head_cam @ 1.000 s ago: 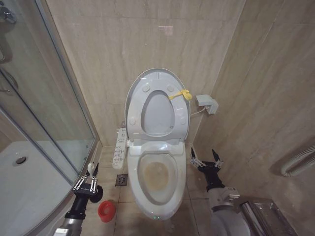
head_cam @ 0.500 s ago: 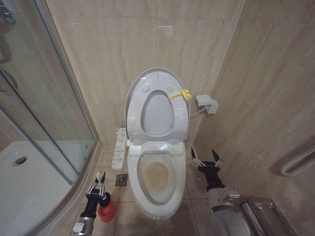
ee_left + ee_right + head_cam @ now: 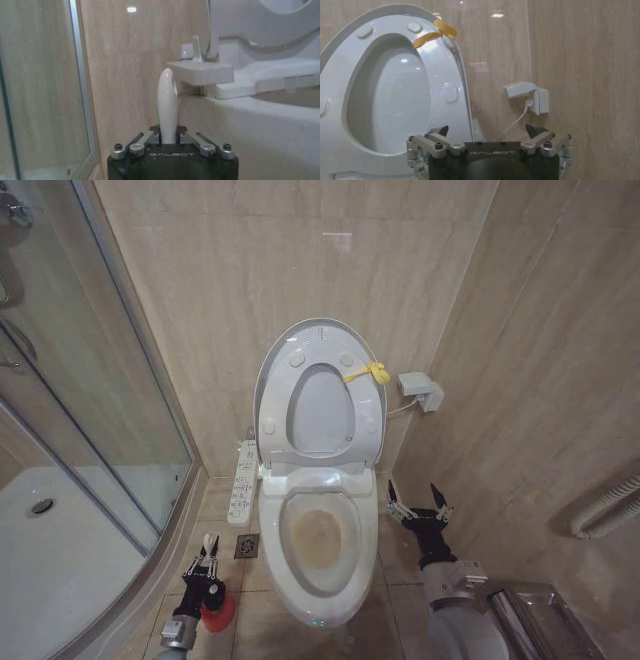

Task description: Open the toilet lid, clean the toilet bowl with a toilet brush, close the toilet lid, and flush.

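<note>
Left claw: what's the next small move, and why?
Probably a little further down, to set the brush in its holder. The left claw is shut on the toilet brush handle, low on the floor left of the toilet bowl, with the red holder right beneath it. The toilet lid already stands open and the bowl's inside is stained brown. The right claw waits open beside the bowl.

The toilet lid (image 3: 320,395) stands raised against the back wall, so the toilet bowl (image 3: 320,545) lies open from above at frame centre. Lower left, the floor strip between bowl and glass shower door (image 3: 90,410) is narrow (the side button panel (image 3: 243,483) juts into it). On the right, a wall socket (image 3: 420,392) projects beside the lid.
</note>
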Motion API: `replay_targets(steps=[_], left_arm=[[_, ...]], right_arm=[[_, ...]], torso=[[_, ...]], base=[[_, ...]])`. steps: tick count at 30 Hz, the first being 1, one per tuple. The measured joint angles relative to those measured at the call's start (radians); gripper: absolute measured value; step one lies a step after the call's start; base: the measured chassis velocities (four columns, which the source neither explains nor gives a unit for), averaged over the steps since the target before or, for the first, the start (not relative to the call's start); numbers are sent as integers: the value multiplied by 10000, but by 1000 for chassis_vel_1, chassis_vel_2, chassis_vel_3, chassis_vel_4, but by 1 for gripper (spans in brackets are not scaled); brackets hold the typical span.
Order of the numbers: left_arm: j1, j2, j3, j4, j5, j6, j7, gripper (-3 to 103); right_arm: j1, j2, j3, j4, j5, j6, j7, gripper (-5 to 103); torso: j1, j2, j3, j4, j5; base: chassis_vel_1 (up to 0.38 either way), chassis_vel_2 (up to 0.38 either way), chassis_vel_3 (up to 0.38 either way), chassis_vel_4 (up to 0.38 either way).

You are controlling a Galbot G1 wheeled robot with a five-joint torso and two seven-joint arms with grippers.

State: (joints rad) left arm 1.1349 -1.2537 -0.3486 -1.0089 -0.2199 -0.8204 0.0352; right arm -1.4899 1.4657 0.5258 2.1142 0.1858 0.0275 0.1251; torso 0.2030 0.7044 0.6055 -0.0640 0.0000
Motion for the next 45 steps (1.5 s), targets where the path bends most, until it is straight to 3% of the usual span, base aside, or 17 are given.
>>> replay_targets(steps=[13, 22, 39, 40, 45], left_arm=[[-936, -212, 308, 1442, -185, 5, 731, 18], [-1358, -311, 288, 2719, 225, 15, 1255, 18], [-1270, -439, 217, 2607, 482, 44, 757, 18], [-1225, -455, 209, 2558, 498, 46, 721, 36], [-1057, -489, 163, 2396, 557, 49, 636, 36]], right_arm=[[0, 0, 0, 0, 0, 0, 0, 100], [0, 0, 0, 0, 0, 0, 0, 100], [0, 0, 0, 0, 0, 0, 0, 100], [0, 0, 0, 0, 0, 0, 0, 100], [0, 0, 0, 0, 0, 0, 0, 100]], torso=[[0, 0, -1, 0, 2], [-1, 0, -1, -1, -2], [-1, 0, -1, 0, 0], [-1, 0, -1, -1, 0], [-1, 0, -1, 0, 0]], base=[[0, 0, 0, 0], [0, 0, 0, 0], [0, 0, 0, 0], [0, 0, 0, 0], [0, 0, 0, 0]])
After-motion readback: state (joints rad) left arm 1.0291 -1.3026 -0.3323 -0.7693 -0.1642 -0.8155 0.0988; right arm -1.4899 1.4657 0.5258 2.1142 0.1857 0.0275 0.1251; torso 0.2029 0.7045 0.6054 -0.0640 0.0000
